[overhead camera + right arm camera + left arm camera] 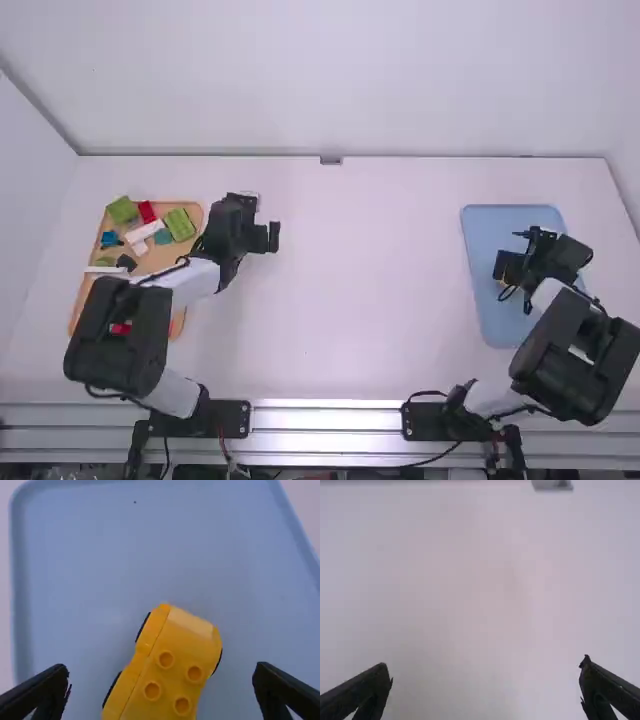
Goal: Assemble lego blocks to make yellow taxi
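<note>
Black fingers (40, 692) come first, big and close in the right wrist view, and they're spread wide: that's the right gripper (515, 270), open over the blue tray (100, 555). And look between those fingers, there's the yellow car (172, 680), visible space on either side of it! Four round studs (166, 659) face up on its body, dark wheels (142, 626) peep out along its sides, and it lies at an angle to the tray's edges. Over we go to the left gripper (267, 238), also wide open, out above the white surface (360, 300) with its two fingers well apart and pale tabletop seen between them. Well beyond its tips, at the surface's far edge, sits a small grey fitting (552, 485). Just beside that gripper, on the side away from the right one, it's the orange tray (178, 320), part of it under the left arm, and what a colourful mix in there: green blocks (180, 224), red blocks (147, 211), a white block (147, 230) lying aslant, a teal block (163, 237), a blue piece (109, 239) and a black piece (126, 262). Between the two grippers runs a broad stretch of white, the car's tray well apart from the block tray
</note>
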Available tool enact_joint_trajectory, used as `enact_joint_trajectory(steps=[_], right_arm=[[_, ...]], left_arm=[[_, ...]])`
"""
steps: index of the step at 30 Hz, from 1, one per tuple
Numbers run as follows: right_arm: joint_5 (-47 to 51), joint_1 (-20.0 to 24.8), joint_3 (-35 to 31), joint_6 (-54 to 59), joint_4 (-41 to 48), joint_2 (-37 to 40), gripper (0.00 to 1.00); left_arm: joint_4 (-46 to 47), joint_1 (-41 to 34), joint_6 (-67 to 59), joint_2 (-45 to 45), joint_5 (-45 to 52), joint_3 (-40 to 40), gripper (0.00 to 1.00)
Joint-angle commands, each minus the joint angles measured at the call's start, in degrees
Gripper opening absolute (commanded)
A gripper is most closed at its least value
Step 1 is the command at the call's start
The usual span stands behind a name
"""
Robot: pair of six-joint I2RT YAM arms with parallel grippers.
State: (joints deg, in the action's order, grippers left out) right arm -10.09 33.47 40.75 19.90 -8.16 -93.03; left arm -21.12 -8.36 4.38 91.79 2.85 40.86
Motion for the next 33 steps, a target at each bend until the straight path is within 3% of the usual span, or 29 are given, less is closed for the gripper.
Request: enact_joint_trajectory(steps=[1, 8, 15, 17, 33], right_arm=[[2.69, -0.2, -0.24, -4.46, 1.57, 4.24, 0.98], [2.43, -5.42, -0.24, -12.63, 12.61, 20.57, 0.98], [2.43, -15.52, -0.24, -12.63, 19.58, 37.38, 0.98], [2.45, -20.61, -0.31, -12.59, 20.92, 43.82, 0.98], [10.09, -33.47, -12.94, -19.9, 8.43, 57.51, 0.76]], left_arm=[[1.95, -1.31, 0.31, -6.03, -3.96, -0.26, 0.99], [10.73, -3.21, -1.11, -23.43, -3.78, -0.28, 0.99], [16.55, -2.91, -0.74, -36.48, -3.61, -0.28, 0.99], [18.21, -3.02, -0.76, -40.39, -4.09, -0.37, 0.99], [21.12, 8.36, -4.38, -53.11, -2.85, -12.52, 0.78]])
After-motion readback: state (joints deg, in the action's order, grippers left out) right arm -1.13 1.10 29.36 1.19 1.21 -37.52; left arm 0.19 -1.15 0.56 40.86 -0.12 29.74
